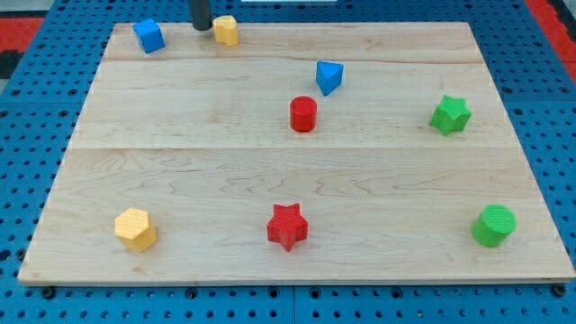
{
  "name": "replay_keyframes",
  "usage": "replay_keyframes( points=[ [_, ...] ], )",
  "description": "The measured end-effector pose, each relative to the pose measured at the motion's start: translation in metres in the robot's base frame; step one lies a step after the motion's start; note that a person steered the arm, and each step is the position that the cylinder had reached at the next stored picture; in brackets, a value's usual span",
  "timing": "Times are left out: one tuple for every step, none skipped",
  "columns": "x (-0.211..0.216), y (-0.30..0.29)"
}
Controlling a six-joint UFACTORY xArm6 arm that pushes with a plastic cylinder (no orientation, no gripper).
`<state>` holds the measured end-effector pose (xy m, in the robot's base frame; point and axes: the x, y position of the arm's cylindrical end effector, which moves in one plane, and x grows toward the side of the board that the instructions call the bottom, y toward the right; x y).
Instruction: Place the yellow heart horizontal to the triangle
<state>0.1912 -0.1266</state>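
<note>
The yellow heart (226,31) lies near the board's top edge, left of centre. The blue triangle (329,76) sits lower and to the view's right of it. My tip (202,27) stands just to the left of the yellow heart, touching or nearly touching it. The rod rises out of the top of the view.
A blue cube (148,36) lies left of my tip. A red cylinder (303,114) sits just below the triangle. A green star (449,115) is at the right, a green cylinder (493,225) at bottom right, a red star (287,226) at bottom centre, a yellow hexagon (135,229) at bottom left.
</note>
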Motion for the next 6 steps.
replay_keyframes(
  points=[
    [0.023, 0.11],
    [0.03, 0.143],
    [0.005, 0.227],
    [0.039, 0.233],
    [0.056, 0.17],
    [0.091, 0.137]
  ],
)
